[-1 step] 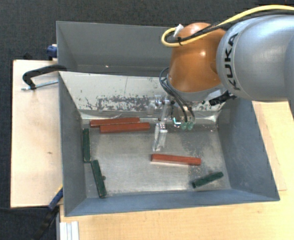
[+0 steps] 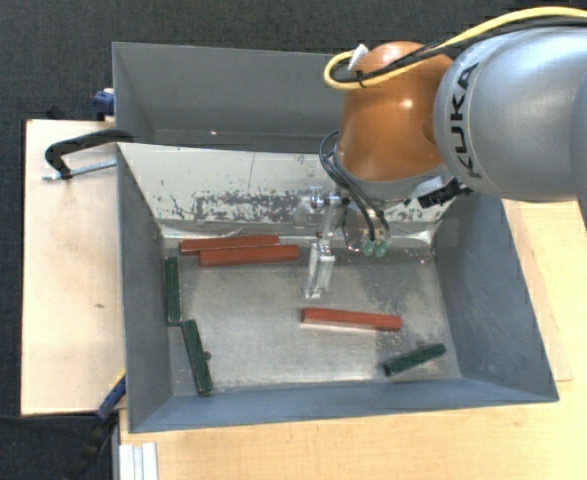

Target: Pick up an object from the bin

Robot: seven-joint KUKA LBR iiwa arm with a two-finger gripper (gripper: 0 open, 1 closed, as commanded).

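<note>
Clearly the gripper (image 2: 317,284) hangs low over the middle of the bin's (image 2: 493,268) floor, a little toward the back wall, beneath the arm's orange cover (image 2: 388,108). Whether it is open or closed cannot be told, and nothing shows in its grasp.

Nearest to it is a flat red bar (image 2: 351,319). It lies on the floor just on the front-edge side of the gripper's tip and slightly toward the right wall, close to the tip but apart from it, roughly parallel to the front edge.

A longer red bar (image 2: 250,256) lies along the foot of the back wall, its right end near the gripper. The red streak just above it may be its reflection in the metal or another bar; I cannot tell which.

One dark green bar (image 2: 173,290) lies along the left wall. A second green bar (image 2: 196,356) lies tilted in the front left corner, and a third green bar (image 2: 414,359) lies near the front right corner, well apart from the gripper.
</note>
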